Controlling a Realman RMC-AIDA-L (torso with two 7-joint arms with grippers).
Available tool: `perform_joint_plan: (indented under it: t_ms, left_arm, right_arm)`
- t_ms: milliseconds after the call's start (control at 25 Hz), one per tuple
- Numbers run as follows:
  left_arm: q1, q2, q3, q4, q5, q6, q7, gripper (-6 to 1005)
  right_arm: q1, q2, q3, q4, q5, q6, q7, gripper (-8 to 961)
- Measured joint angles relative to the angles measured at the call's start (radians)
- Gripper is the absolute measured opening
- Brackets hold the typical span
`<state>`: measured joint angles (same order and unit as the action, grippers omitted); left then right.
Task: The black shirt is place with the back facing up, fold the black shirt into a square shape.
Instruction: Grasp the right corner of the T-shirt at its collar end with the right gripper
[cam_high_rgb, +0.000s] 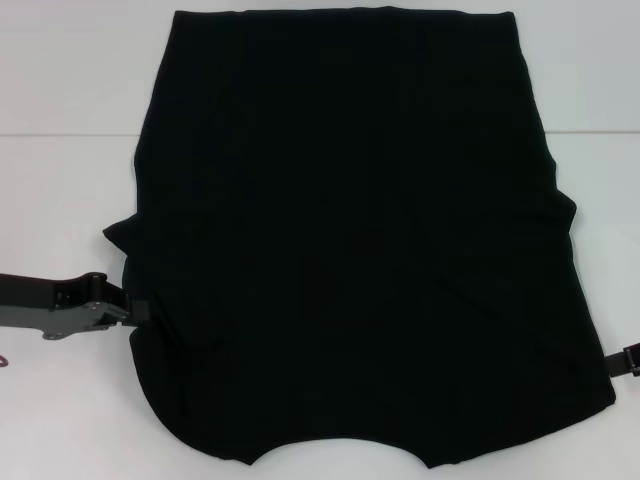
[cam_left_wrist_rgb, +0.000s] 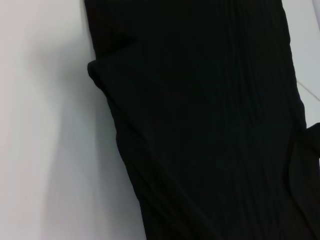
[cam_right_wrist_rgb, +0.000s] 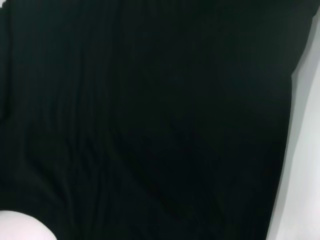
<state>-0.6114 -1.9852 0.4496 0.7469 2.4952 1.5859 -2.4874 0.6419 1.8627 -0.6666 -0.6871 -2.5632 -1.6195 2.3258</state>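
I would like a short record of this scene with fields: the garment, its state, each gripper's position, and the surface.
garment: black shirt, plain side up, no lettering visible
state: spread flat, sleeves already tucked in, neckline curve at the near edge, not yet a square
left gripper: at the shirt's left edge near the bottom, touching the fabric
right gripper: at the shirt's right edge near the bottom, mostly out of frame
surface: white table
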Motion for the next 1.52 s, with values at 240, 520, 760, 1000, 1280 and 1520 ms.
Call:
perform_joint_plan:
  t_ms: [240,520,760,1000,1280,1520]
  left_arm:
    - [0.001,-0.002,0.001,0.000,-0.001,-0.005,0.000,44]
    - [0.002,-0.002,0.002,0.000,-0.002,-0.008,0.000,44]
    - [0.002,-0.003,0.002,0.000,-0.002,-0.008,-0.001,45]
    - [0.002,-0.003,0.000,0.000,-0.003,-0.007,-0.001,45]
    - [-0.002,-0.003,0.000,0.000,-0.003,-0.008,-0.001,45]
    - [-0.002,-0.003,0.000,0.000,-0.003,-0.009,-0.001,44]
  right_arm:
    - [0.002,0.010,-0.036,0.000,-0.004,0.019,0.000,505]
    - [0.017,0.031,-0.070,0.000,-0.041,0.051,-0.023,505]
    - [0.030,0.044,-0.071,0.000,-0.064,0.069,-0.028,504]
    - [0.033,0.055,-0.091,0.000,-0.065,0.072,-0.024,505]
    - [0.047,0.074,-0.093,0.000,-0.090,0.077,-0.021,504]
    - [0.064,0.084,-0.092,0.000,-0.086,0.078,-0.021,474]
